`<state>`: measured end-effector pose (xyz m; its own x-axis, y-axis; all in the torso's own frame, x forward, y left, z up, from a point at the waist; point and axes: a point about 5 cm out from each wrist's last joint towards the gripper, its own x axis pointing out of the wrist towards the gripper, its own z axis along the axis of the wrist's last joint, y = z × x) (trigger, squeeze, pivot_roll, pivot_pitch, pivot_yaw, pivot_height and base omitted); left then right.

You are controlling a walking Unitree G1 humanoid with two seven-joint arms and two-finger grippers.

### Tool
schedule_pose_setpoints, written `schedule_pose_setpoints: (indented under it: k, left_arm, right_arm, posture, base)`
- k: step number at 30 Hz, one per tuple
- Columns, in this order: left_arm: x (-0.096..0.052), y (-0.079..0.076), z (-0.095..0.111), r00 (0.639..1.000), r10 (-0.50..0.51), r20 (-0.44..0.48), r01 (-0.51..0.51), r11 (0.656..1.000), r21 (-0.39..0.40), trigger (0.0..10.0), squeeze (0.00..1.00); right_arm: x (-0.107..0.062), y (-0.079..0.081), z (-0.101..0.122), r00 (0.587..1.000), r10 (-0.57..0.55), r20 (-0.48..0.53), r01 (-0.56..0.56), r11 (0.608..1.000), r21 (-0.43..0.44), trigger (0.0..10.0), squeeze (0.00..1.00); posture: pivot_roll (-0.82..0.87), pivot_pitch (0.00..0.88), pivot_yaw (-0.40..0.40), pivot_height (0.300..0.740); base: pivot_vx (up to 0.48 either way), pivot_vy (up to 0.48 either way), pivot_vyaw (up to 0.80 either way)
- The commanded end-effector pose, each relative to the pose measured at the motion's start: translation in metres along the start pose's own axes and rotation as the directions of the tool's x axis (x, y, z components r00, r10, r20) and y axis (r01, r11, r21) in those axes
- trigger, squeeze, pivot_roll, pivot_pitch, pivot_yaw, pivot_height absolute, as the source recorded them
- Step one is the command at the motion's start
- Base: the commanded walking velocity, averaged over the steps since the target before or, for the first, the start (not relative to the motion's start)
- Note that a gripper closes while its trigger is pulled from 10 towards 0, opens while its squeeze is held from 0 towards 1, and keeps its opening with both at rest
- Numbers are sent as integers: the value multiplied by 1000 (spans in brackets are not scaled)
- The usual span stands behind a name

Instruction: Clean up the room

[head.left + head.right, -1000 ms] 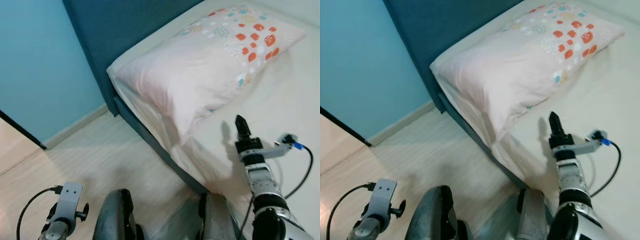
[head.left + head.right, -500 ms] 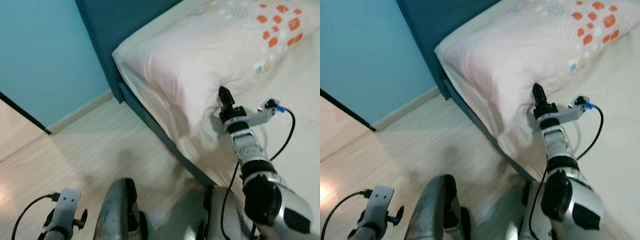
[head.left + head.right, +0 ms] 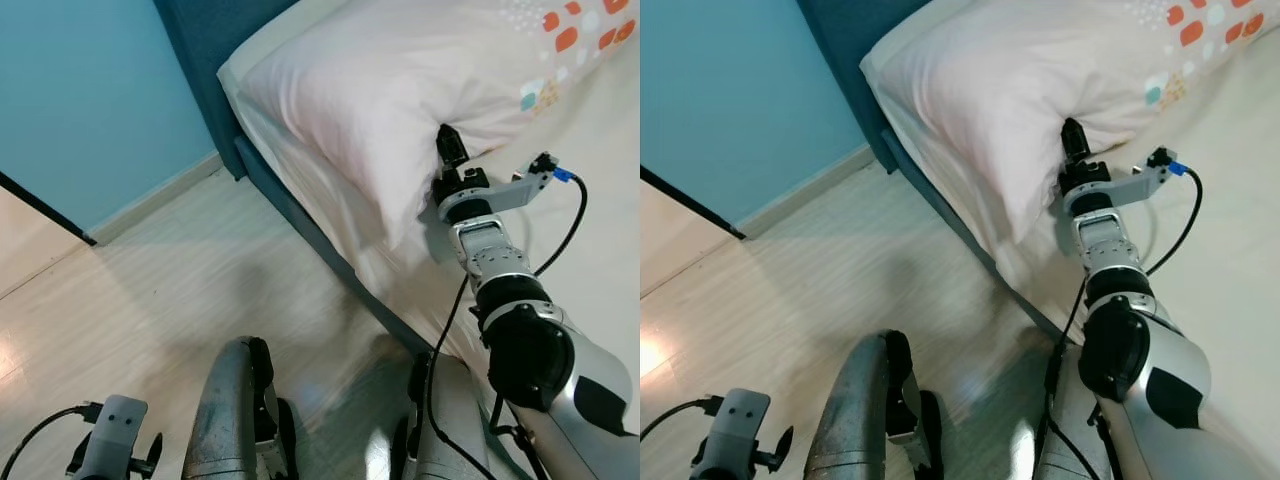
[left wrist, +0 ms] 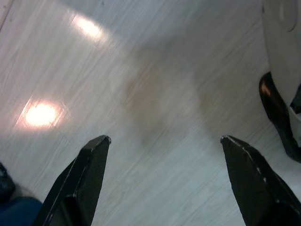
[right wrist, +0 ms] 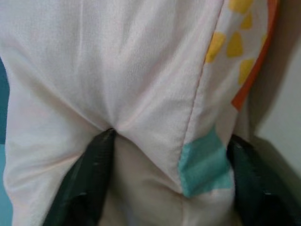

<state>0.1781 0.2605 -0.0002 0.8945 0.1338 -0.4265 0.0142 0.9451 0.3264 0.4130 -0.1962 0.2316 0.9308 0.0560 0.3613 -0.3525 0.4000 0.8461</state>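
- Right claw (image 3: 1071, 135) spread wide, both fingers pressed into the pillow's (image 3: 400, 80) near edge.
- Pillow lies on the bed (image 3: 600, 200), at one o'clock.
- Left claw (image 4: 164, 179) released, low over bare floor (image 3: 180, 270).

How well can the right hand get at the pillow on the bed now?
Probably well, yes. The right hand is already against the near edge of the pillow, and the wrist view shows its open fingers on either side of a fold of the pillowcase, with nothing between them and the fabric.
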Motion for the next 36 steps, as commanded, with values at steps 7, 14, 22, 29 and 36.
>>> schedule_pose_setpoints:
  k: [7,14,22,29,36]
  left_arm:
    - [-15,10,-10,998,9,-69,-9,1000,3,10000,0]
    - [-17,9,-5,998,12,-69,-12,1000,0,10000,0]
    - [-16,9,2,998,12,-60,-12,1000,2,10000,0]
    - [-13,11,6,998,20,-53,-20,1000,-3,10000,0]
    - [-3,7,13,999,29,-35,-30,999,-28,10000,0]
  right_arm:
    - [7,10,-6,999,16,-37,-16,1000,6,0,0]
    - [17,31,-2,991,133,-16,-132,991,37,0,0]
    - [24,70,-41,899,403,-171,-384,914,133,0,0]
    - [12,87,-79,710,610,-351,-558,792,249,0,0]
    - [-48,88,-144,113,831,-545,-588,498,638,0,0]
  posture:
    - [338,560,48,506]
    - [339,553,38,506]
    - [347,545,38,506]
    - [333,528,31,506]
    - [305,499,15,506]
  base:
    - [0,0,0]
    - [0,0,0]
    - [0,0,0]
    - [0,0,0]
    - [0,0,0]
